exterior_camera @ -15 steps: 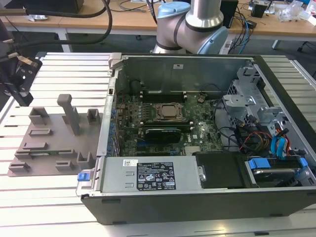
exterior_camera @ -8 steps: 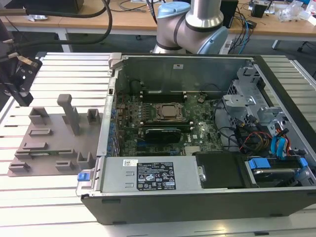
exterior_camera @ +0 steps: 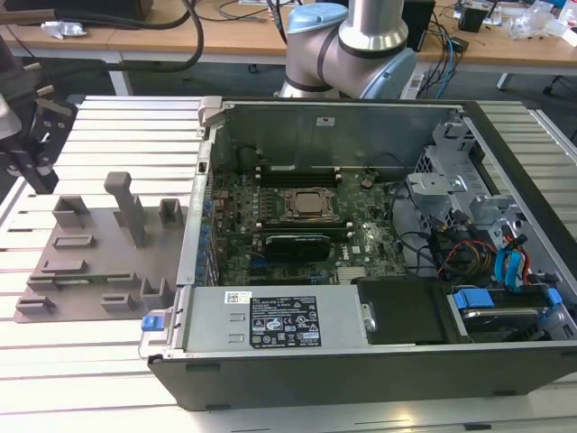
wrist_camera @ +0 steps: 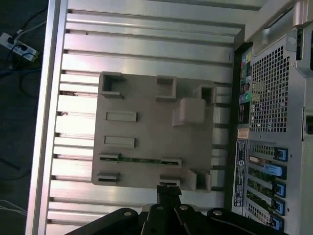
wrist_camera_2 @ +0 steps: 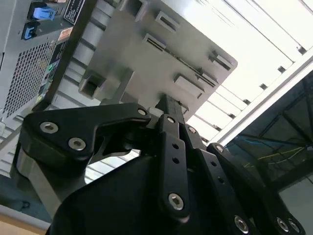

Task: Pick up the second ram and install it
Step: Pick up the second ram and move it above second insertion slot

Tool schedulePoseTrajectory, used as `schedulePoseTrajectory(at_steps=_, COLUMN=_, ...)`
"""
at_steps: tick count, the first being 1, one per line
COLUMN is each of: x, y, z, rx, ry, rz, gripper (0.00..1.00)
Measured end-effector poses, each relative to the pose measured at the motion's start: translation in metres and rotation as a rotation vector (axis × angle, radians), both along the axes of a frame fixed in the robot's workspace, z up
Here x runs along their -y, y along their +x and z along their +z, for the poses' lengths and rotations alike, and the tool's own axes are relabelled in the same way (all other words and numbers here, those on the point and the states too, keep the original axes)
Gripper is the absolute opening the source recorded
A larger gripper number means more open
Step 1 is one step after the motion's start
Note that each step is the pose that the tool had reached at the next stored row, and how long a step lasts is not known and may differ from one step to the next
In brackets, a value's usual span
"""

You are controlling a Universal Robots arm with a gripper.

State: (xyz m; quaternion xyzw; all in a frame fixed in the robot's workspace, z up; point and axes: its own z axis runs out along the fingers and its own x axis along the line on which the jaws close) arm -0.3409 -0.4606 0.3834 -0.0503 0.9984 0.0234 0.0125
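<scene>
With jaws closed on nothing, the gripper [wrist_camera: 168, 188] hovered by the second ram [wrist_camera: 139, 160], probably light, stiff and fragile, best pinched mid-length across its thin faces.

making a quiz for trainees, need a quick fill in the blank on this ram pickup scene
1. The second ram is a long, thin ___ board.
2. It rests on the ___ fixture plate, outside the computer case.
3. In the exterior view, the gripper hangs toward the view's ___ of the computer case.

Missing words: green; grey; left.
</scene>
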Motion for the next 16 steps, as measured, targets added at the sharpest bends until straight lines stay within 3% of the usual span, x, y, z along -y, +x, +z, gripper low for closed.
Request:
schedulePoseTrajectory(at_steps=3, x=0.0000, y=0.0000, z=0.0000, rx=0.0000, ry=0.0000, rz=0.044, gripper=0.10)
schedulePoseTrajectory(at_steps=7, x=0.0000, y=0.0000, z=0.0000, rx=0.0000, ry=0.0000, rz=0.149, gripper=0.10)
schedulePoseTrajectory(at_steps=16, x=0.0000, y=0.0000, z=0.0000, rx=0.0000, ry=0.0000, rz=0.281, gripper=0.10)
